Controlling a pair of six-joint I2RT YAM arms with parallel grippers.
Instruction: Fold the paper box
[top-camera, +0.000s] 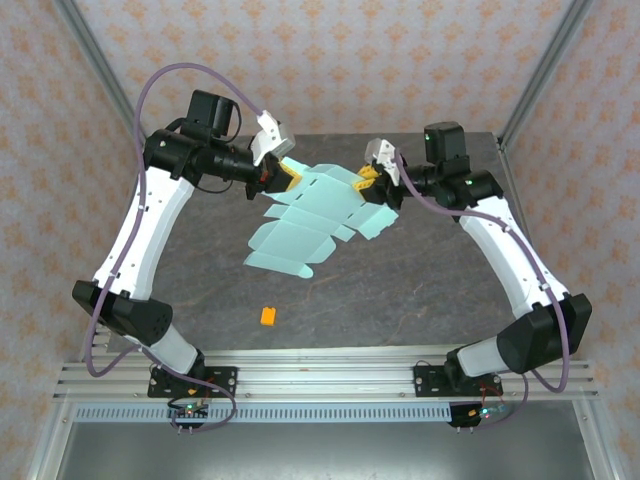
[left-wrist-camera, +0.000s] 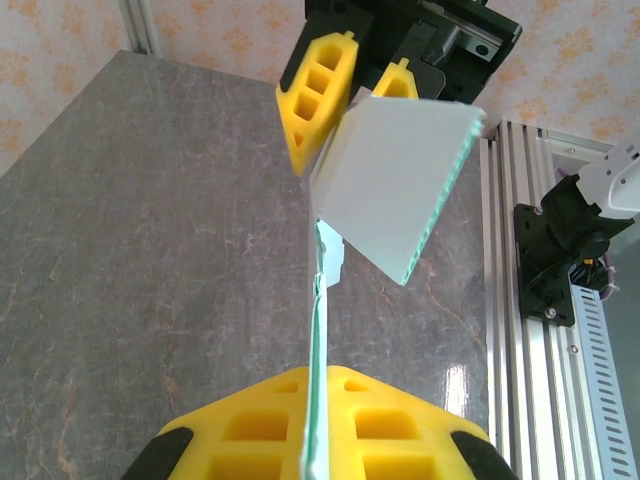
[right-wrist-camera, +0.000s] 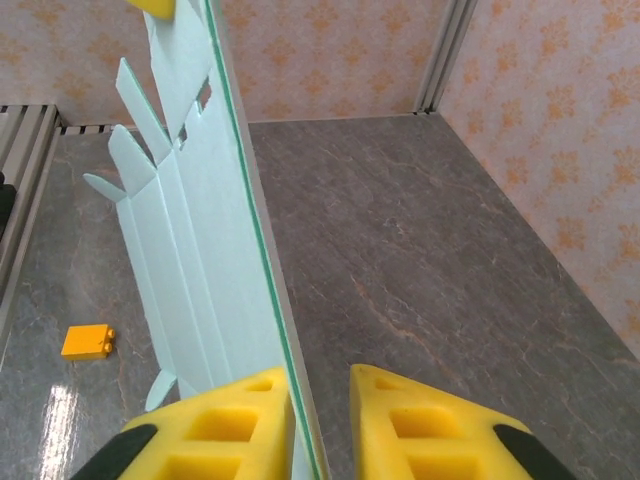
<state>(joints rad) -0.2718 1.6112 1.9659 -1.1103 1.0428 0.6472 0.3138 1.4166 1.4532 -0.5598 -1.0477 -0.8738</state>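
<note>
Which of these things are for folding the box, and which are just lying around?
For the job:
- the paper box, a flat mint sheet held up between the arms
- the left gripper, pinching one end of it
- the right gripper, its fingers on either side of the other end

Just lying about:
- the small orange block, alone on the table, nearer the arm bases

Pale mint-teal thin-card paper box (top-camera: 310, 215), an unfolded die-cut sheet with scored panels, pointed flaps and small slots; raised off the grey stone-look tabletop (top-camera: 400, 300), tilted, near flaps hanging lower; one end panel seemingly bent out of the sheet's plane
</note>
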